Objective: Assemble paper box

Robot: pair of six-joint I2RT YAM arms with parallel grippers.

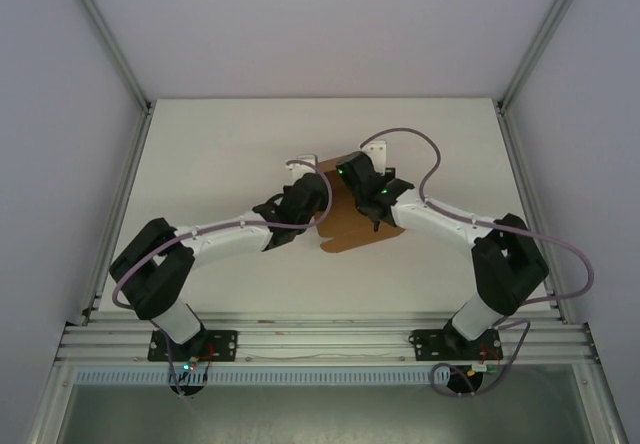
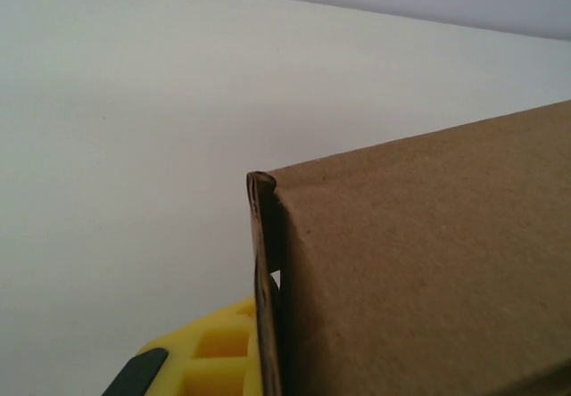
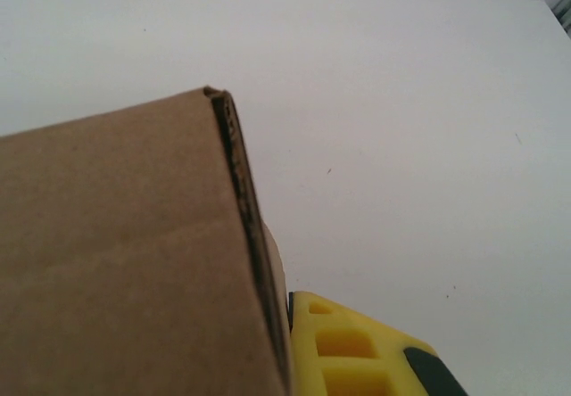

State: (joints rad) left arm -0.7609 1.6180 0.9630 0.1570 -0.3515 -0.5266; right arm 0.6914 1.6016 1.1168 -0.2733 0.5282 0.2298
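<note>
Clamped on the box's (image 1: pixel 352 229) edges, left gripper (image 2: pixel 259 360) and right gripper (image 3: pixel 285 351) should fold together along creases, untwisted.

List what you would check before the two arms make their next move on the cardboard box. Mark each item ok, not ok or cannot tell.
1. Left gripper shut on an edge of the paper box: ok.
2. Right gripper shut on the opposite side: ok.
3. Box well inside the edges of the table: ok.
4. Box lifted off the table: cannot tell.
5. Flaps and tabs locked: cannot tell, since the arms hide much of the box.
6. Left arm's purple cable away from the cardboard: not ok, it runs beside the box's left edge.
</note>
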